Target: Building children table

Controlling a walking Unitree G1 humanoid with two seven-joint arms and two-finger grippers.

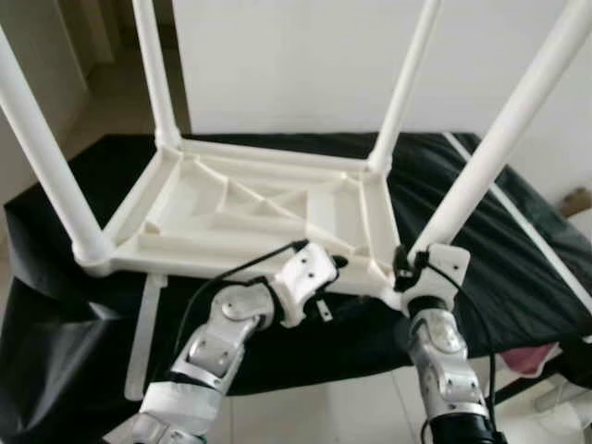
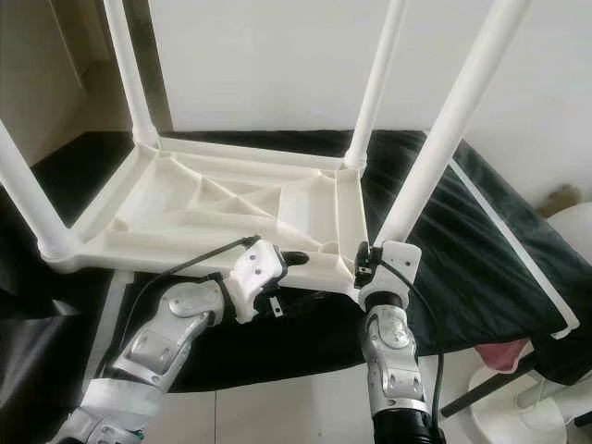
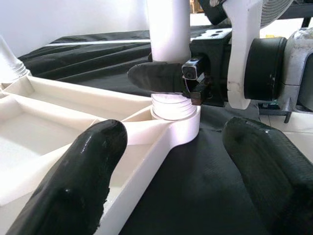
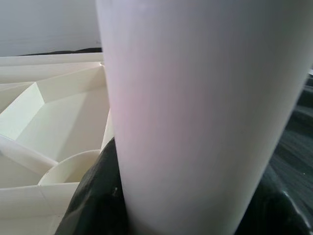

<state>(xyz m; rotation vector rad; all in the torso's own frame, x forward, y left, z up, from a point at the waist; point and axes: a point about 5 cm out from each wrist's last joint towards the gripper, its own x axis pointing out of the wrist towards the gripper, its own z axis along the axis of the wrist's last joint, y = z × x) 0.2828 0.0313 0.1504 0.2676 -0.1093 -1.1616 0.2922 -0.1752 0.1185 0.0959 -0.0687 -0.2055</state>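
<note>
White plastic, everywhere: upturned ribbed children's tabletop (image 1: 250,208) lying underside-up on black cloth-draped surface (image 1: 518,268), four round white tube legs standing up from its corners. Nearest right-hand leg (image 1: 504,129) rising steeply from corner socket (image 3: 176,122), long axis leaning up and out toward the robot's right. Right gripper (image 1: 404,264) clamping on that leg just above the socket, one black finger (image 3: 159,77) wrapping across the tube, threaded base of the leg sitting at the socket rim. Left gripper (image 3: 171,161) hovering just beside the tabletop's near edge, fingers spread apart with nothing between them, pointing straight along that edge toward the same socket. Leg therefore lying directly ahead of the left fingers and already inside the right ones; right arm plainly the nearer. Judging the seating or twisting of this leg to be turning on keeping its axis in line with the socket.
</note>
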